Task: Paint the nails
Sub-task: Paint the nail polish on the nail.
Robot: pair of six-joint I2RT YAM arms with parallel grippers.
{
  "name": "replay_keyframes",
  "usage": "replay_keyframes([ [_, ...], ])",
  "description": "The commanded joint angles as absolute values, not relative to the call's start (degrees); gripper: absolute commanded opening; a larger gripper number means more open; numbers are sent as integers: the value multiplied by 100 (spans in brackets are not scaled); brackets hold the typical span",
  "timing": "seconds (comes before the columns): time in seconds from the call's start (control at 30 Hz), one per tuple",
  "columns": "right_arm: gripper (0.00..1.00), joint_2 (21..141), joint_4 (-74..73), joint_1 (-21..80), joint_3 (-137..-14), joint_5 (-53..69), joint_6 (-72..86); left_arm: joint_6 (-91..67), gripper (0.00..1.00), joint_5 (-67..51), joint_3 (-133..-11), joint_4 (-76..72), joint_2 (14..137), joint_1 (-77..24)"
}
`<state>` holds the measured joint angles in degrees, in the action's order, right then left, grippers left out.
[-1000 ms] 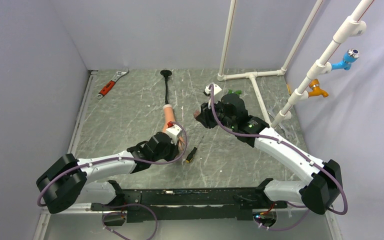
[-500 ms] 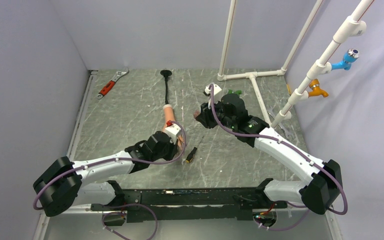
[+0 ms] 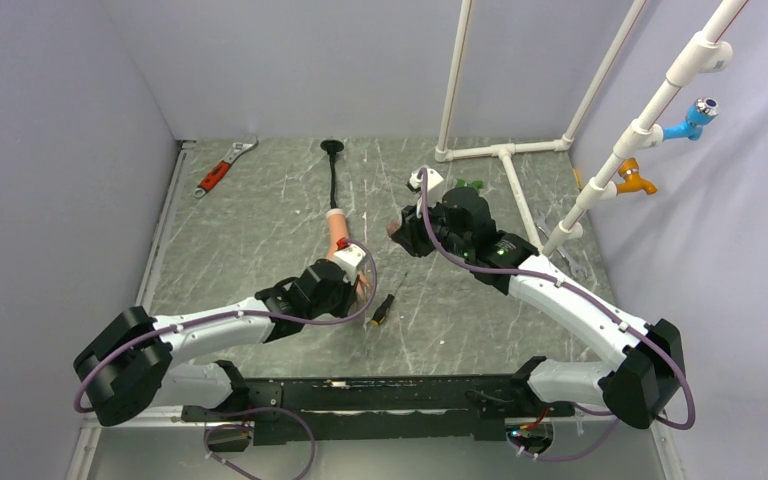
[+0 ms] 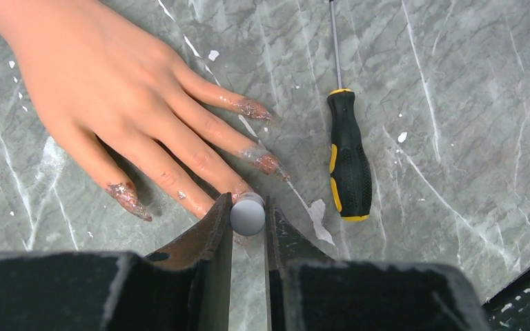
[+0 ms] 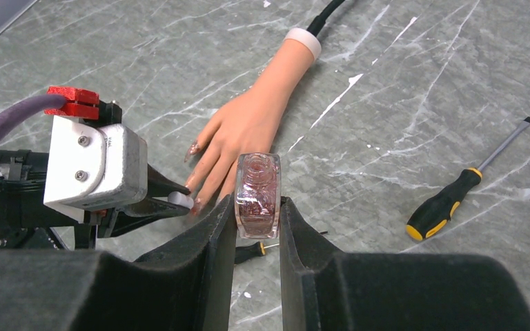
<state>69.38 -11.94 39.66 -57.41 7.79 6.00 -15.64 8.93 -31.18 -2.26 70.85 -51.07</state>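
Note:
The peach mannequin hand [image 4: 110,89] lies palm down on the table, its black stalk pointing away [image 3: 334,180]. Its nails [image 4: 269,163] show glittery pinkish smears. My left gripper [image 4: 248,215] is shut on a round grey brush cap [image 4: 248,214] right at one fingertip, which it hides. It also shows in the right wrist view [image 5: 177,201]. My right gripper [image 5: 257,207] is shut on a clear polish bottle [image 5: 257,189] of reddish glitter polish, held above the table to the right of the hand [image 3: 398,228].
A black-and-yellow screwdriver [image 4: 348,162] lies just right of the fingers. A red-handled wrench [image 3: 222,167] lies at the far left. White pipes [image 3: 505,152] stand at the far right, with blue [image 3: 693,120] and orange [image 3: 632,181] taps.
My left gripper has barely moved, still holding the cap. The right arm and bottle have not moved.

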Motion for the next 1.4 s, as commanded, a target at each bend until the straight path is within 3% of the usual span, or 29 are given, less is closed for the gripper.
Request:
replay_keyframes([
  [0.0, 0, 6841, -896, 3936, -5696, 712, 597, -1487, 0, 942, -3325, -357, 7153, -5103],
  [0.93, 0, 6822, -888, 3938, -5659, 694, 598, -1791, 0, 326, -2671, -637, 6785, -5106],
  [1.37, 0, 6776, -876, 3933, -5614, 678, 598, -1739, 0, 572, -2887, -398, 6749, -5107],
])
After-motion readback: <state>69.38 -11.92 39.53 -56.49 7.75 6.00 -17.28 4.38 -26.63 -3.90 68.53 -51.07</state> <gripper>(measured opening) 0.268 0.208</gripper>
